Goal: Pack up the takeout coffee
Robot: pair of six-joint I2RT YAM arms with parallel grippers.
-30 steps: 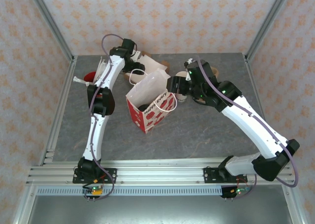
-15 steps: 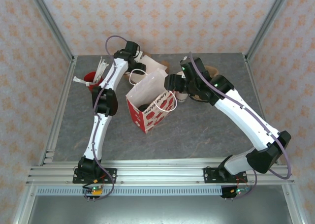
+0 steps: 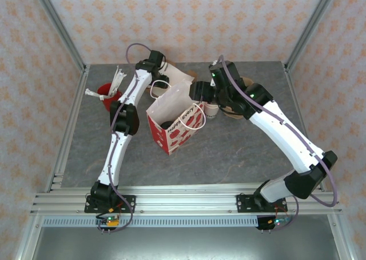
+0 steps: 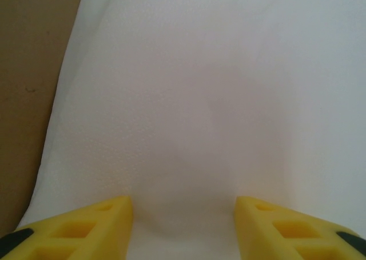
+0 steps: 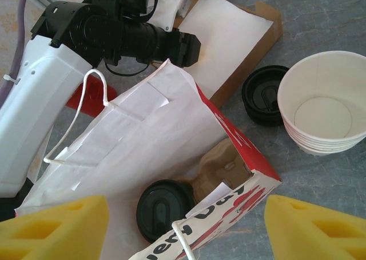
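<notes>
The takeout coffee [image 5: 166, 206] sits inside the red-and-white bag [image 5: 143, 128], lower centre of the right wrist view. The right gripper [image 5: 186, 226] hovers above it, fingers spread wide. The left gripper [image 4: 183, 214], fingers apart, faces a white sheet [image 4: 200, 100], perhaps paper.

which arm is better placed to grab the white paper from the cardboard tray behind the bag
Left. The left pincer sits open right at the white paper, a finger on each side. The right pincer, also open, hangs above the bag instead.
</notes>
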